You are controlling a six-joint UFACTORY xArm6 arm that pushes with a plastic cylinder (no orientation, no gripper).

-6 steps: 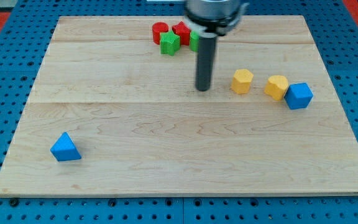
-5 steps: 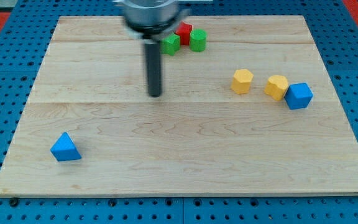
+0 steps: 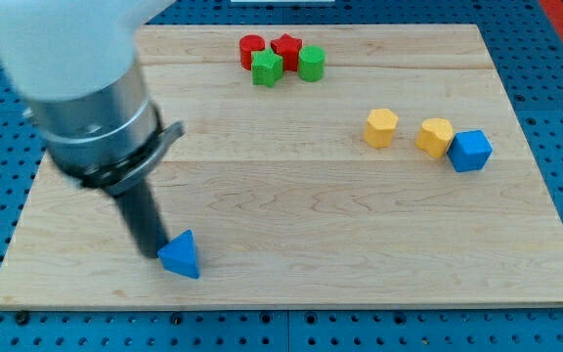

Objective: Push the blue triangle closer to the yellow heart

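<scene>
The blue triangle [image 3: 181, 256] lies near the board's bottom edge, left of the middle. My tip [image 3: 150, 253] is down on the board, touching the triangle's left side. Two yellow blocks sit far off at the view's right: one [image 3: 381, 127] looks six-sided, the other [image 3: 436, 136] looks like the heart, though their shapes are hard to make out. The arm's wide body hides part of the board's left side.
A blue block [image 3: 470, 151] touches the right yellow block. A cluster at the top middle holds a red cylinder [image 3: 251, 49], a red star [image 3: 285, 47], a green star [image 3: 267, 68] and a green cylinder [image 3: 311, 64]. The wooden board [image 3: 291, 284] lies on a blue pegboard.
My tip has swept from the board's upper middle down to the bottom left. The blue triangle has shifted right and slightly down.
</scene>
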